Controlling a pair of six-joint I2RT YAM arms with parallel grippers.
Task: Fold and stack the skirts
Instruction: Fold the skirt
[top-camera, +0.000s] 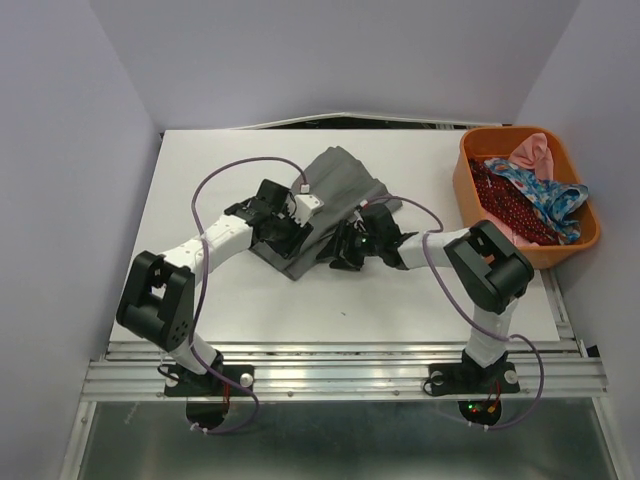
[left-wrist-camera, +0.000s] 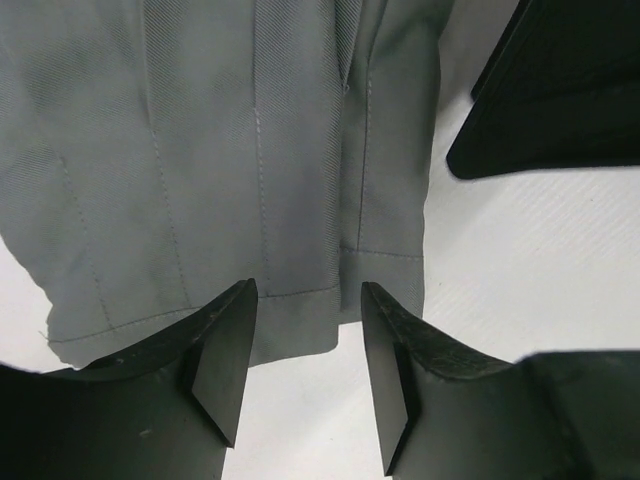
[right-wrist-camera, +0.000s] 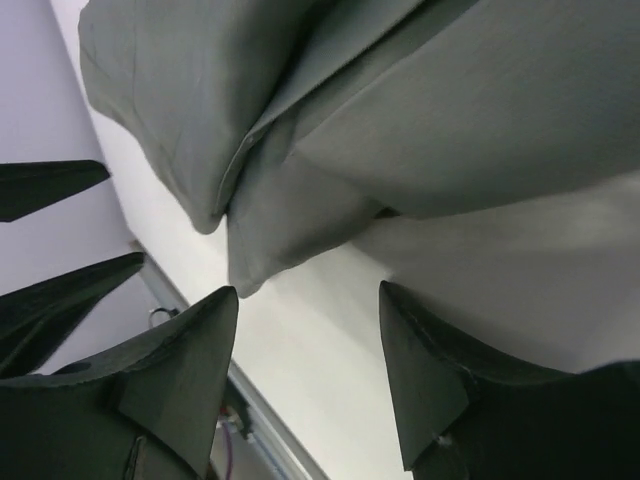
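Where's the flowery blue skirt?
In the top view, the flowery blue skirt lies in the orange basket at the far right, beside the red dotted skirt.

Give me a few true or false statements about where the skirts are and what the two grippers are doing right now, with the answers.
1. The grey skirt lies on the table. True.
2. The blue flowered skirt is spread on the table. False: it lies bunched in the orange basket.
3. The left gripper has its jaws apart at the grey skirt's hem. True.
4. The right gripper is clamped on the dark red skirt. False: its jaws are apart beside a fold of the grey skirt, and the dark red skirt is in the basket.
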